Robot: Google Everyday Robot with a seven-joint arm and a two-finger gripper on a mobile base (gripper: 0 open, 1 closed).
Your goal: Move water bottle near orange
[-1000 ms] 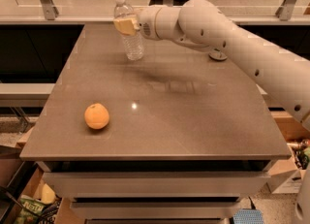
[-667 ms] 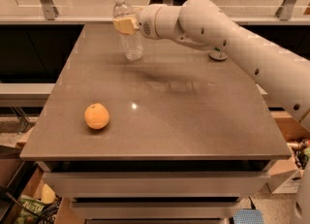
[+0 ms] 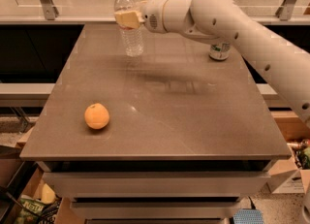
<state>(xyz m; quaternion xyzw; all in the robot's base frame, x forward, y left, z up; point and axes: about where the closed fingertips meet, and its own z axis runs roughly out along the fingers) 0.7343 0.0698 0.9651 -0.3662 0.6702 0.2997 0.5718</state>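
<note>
The water bottle (image 3: 132, 38), clear and ribbed with a white cap, is at the far left of the table, slightly tilted, its base just above the surface. My gripper (image 3: 129, 19) reaches in from the right and is shut on the bottle's upper part, its pale fingers (image 3: 127, 19) across the label band. The orange (image 3: 97, 116) lies on the table near the front left, well apart from the bottle and the gripper.
A green-and-white soda can (image 3: 219, 51) stands at the far right of the brown table (image 3: 193, 121), partly hidden behind my arm. A glass railing runs behind the table. Boxes and clutter sit on the floor at both sides.
The bottle and my gripper have risen a little; the bottle's base has come off the table. The orange has not moved.
</note>
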